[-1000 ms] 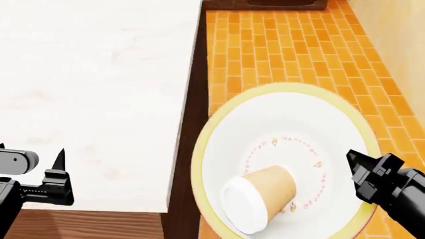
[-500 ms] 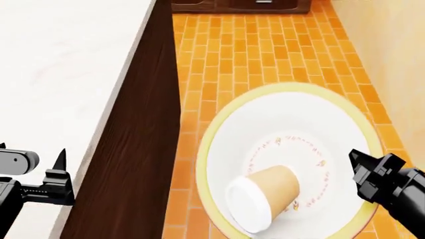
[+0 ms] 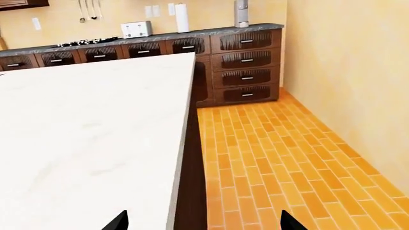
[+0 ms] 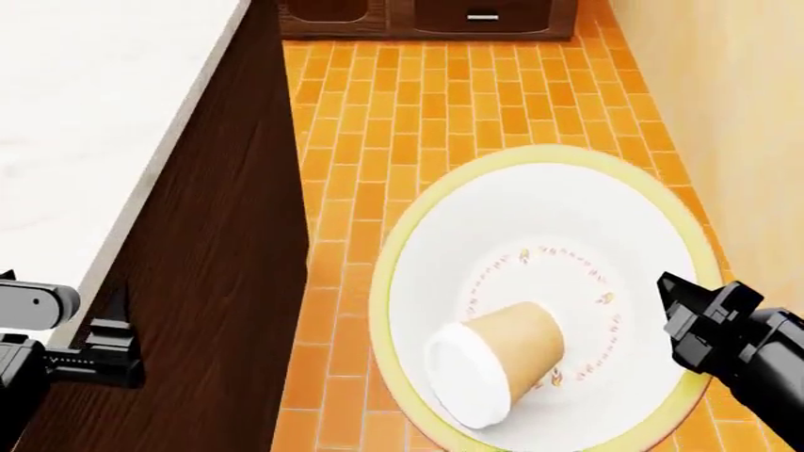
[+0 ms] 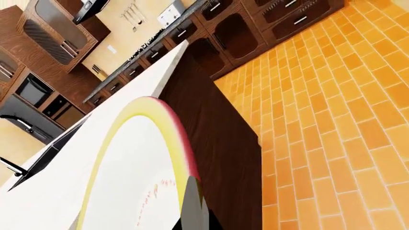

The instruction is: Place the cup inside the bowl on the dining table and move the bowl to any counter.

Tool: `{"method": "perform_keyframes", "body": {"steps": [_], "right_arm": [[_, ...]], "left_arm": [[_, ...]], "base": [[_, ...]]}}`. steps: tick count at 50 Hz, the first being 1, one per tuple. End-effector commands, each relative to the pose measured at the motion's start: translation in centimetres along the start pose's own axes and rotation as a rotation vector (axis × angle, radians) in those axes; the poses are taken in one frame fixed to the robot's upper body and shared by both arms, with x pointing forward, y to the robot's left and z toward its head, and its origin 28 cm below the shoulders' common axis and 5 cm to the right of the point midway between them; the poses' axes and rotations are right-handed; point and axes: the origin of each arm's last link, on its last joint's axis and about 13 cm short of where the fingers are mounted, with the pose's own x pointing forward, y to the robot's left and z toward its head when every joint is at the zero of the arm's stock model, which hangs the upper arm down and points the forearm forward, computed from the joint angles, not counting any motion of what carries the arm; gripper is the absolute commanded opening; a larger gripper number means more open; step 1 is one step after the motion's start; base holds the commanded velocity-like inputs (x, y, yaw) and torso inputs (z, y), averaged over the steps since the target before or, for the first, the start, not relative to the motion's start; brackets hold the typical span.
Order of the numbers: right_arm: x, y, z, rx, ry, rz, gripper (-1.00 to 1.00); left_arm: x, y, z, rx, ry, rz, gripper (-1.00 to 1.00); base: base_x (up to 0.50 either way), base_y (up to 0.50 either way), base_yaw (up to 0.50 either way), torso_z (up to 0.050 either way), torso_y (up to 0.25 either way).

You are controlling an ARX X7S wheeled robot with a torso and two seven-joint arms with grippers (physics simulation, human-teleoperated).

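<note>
The bowl [image 4: 540,217], white with a yellow rim, hangs over the brick floor to the right of the dining table [image 4: 88,122]. The cup [image 4: 496,363] lies on its side inside it, white lid toward me. My right gripper [image 4: 684,306] is shut on the bowl's right rim; in the right wrist view its fingers [image 5: 191,211] pinch the yellow and reddish bowl edge [image 5: 176,139]. My left gripper [image 4: 63,297] stands open over the table's near corner, holding nothing, its tips wide apart in the left wrist view [image 3: 202,223]. The black counter [image 3: 191,32] runs along the far wall.
Dark wooden cabinets with drawers [image 3: 246,67] stand under the counter. A toaster [image 3: 137,29] and a white roll [image 3: 183,18] sit on it. A yellow wall [image 4: 741,113] borders the brick floor [image 4: 415,113] on the right. The table's brown side [image 4: 214,273] faces the bowl.
The head view has swung right: the table has slid toward the left edge and more floor shows. The bowl with the cup stays in my right gripper. The left gripper looks the same.
</note>
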Motion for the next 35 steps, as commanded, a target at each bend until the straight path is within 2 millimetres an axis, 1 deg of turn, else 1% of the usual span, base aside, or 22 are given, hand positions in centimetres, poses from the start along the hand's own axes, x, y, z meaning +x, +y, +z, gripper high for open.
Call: {"method": "perform_keyframes", "body": {"steps": [1, 10, 13, 17, 20, 25, 27, 28, 31, 35], "right_arm": [[0.32, 0.44, 0.53, 0.011, -0.029, 0.044, -1.00], [0.47, 0.21, 0.36, 0.018, -0.033, 0.039, -1.00], [0.47, 0.30, 0.40, 0.022, -0.033, 0.039, -1.00], [0.48, 0.29, 0.49, 0.009, -0.021, 0.030, -1.00], [0.28, 0.33, 0.90, 0.017, -0.026, 0.037, -1.00], [0.21, 0.34, 1.12, 0.016, -0.032, 0.037, -1.00], [0.23, 0.26, 1.05, 0.019, -0.031, 0.038, -1.00], [0.20, 0.23, 1.09, 0.050, -0.043, 0.056, -1.00], [0.10, 0.08, 1.16, 0.032, -0.042, 0.039, -1.00], [0.10, 0.07, 1.18, 0.034, -0.055, 0.039, -1.00]], "left_arm": [[0.11, -0.03, 0.05, 0.002, 0.001, 0.001, 1.00], [-0.04, 0.19, 0.01, 0.002, 0.001, 0.004, 1.00], [0.10, -0.05, 0.03, -0.004, -0.003, 0.002, 1.00], [0.26, 0.15, -0.15, -0.003, 0.007, 0.008, 1.00], [-0.05, 0.57, 0.27, 0.001, 0.001, 0.016, 1.00], [0.28, -0.03, 0.18, 0.005, 0.005, 0.002, 1.00], [0.27, 0.08, 0.31, 0.005, 0.003, 0.003, 1.00], [0.19, 0.16, 0.39, 0.006, 0.002, 0.001, 1.00], [0.36, -0.05, 0.49, 0.008, 0.000, 0.001, 1.00], [0.19, 0.15, 0.52, 0.011, -0.001, 0.003, 1.00]], "base": [[0.50, -0.05, 0.00, 0.000, 0.000], [0.50, -0.01, 0.00, 0.000, 0.001], [0.50, 0.00, 0.00, 0.000, 0.000], [0.50, 0.00, 0.00, 0.000, 0.003], [0.50, 0.00, 0.00, 0.000, 0.003], [0.50, 0.00, 0.00, 0.000, 0.000], [0.50, 0.00, 0.00, 0.000, 0.005], [0.50, 0.00, 0.00, 0.000, 0.000], [0.50, 0.00, 0.00, 0.000, 0.000], [0.50, 0.00, 0.00, 0.000, 0.003]]}}
